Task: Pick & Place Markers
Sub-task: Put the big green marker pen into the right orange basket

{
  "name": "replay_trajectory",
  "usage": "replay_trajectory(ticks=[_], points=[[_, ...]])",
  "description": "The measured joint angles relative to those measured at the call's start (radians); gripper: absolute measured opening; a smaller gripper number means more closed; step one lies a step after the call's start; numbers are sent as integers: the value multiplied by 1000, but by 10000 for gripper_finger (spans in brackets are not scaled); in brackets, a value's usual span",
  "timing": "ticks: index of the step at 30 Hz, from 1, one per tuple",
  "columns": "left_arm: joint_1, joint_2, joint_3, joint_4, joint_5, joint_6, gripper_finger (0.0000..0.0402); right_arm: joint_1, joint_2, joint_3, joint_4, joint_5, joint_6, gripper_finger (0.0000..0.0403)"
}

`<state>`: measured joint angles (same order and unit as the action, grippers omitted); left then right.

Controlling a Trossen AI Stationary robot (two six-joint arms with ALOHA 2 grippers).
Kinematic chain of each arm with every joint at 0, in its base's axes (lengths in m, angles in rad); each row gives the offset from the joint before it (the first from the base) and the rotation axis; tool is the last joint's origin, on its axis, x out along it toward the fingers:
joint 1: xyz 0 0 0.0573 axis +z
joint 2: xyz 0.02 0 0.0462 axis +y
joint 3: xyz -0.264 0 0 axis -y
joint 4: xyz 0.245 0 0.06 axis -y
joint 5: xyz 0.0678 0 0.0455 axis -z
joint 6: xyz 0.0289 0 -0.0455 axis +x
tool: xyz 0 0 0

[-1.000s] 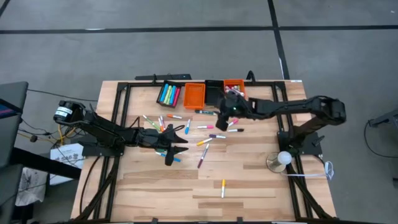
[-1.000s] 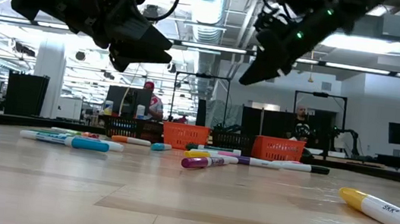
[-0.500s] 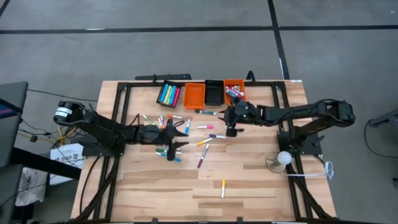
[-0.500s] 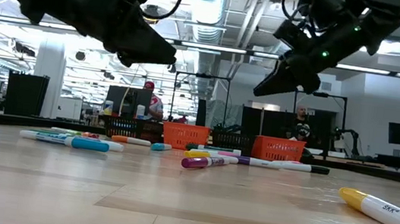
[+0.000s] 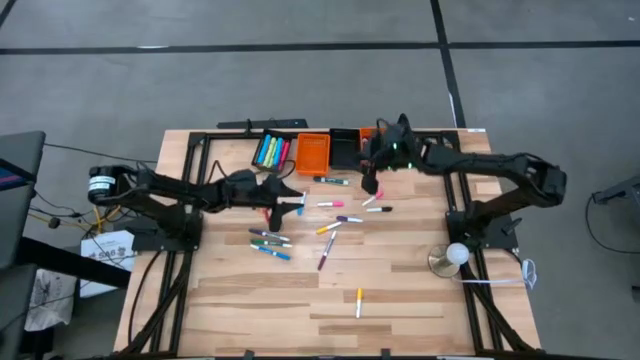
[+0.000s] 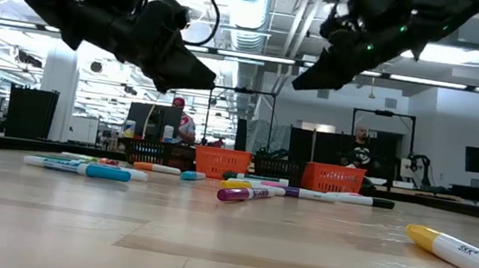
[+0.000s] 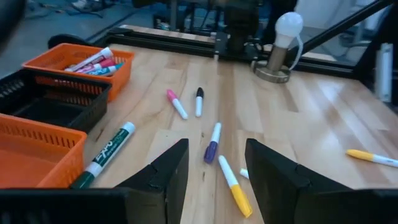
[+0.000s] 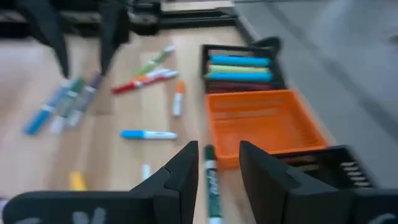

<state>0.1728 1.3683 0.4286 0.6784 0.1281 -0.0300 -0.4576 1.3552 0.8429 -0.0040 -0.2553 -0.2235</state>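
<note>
Many markers [image 5: 330, 225] in pink, blue, green, yellow and purple lie scattered flat on the wooden table [image 5: 420, 290]. My left gripper [image 5: 292, 194] hovers open above the far-left part of the scatter. In its wrist view a purple marker [image 7: 211, 143] and a yellow one [image 7: 235, 186] lie ahead of the fingers. My right gripper [image 5: 370, 183] hangs open in the air just near of the bins, over a green marker [image 8: 211, 177]. Neither gripper has anything between its fingers.
Four small bins stand in a row at the far edge: a black bin [image 5: 270, 151] full of markers, an orange bin [image 5: 312, 151], a black bin [image 5: 345, 149] and an orange bin [image 7: 81, 62] holding some markers. A bulb stand [image 5: 452, 257] sits at the right. One yellow marker [image 5: 358, 300] lies alone near the front.
My left gripper has swung from over the blue and green markers toward the far edge, closer to the bins, staying open. My right gripper dipped toward the table's middle, then swung back up toward the bins at the far edge. No marker has moved.
</note>
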Motion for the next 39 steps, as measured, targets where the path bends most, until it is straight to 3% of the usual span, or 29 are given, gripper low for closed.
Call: replay_trajectory(ticks=[3,7,16,25,39], points=[[47,0,0,1,103,0,155,-52,50,44,-81,-161,-31,108],[75,0,0,3,216,9,155,-32,151,121,-228,-230,-132,108],[62,0,0,0,243,26,155,30,372,261,-342,-31,-188,108],[42,0,0,-4,241,26,155,38,451,267,-354,125,-189,108],[42,0,0,-4,239,26,155,39,450,267,-338,150,-142,108]])
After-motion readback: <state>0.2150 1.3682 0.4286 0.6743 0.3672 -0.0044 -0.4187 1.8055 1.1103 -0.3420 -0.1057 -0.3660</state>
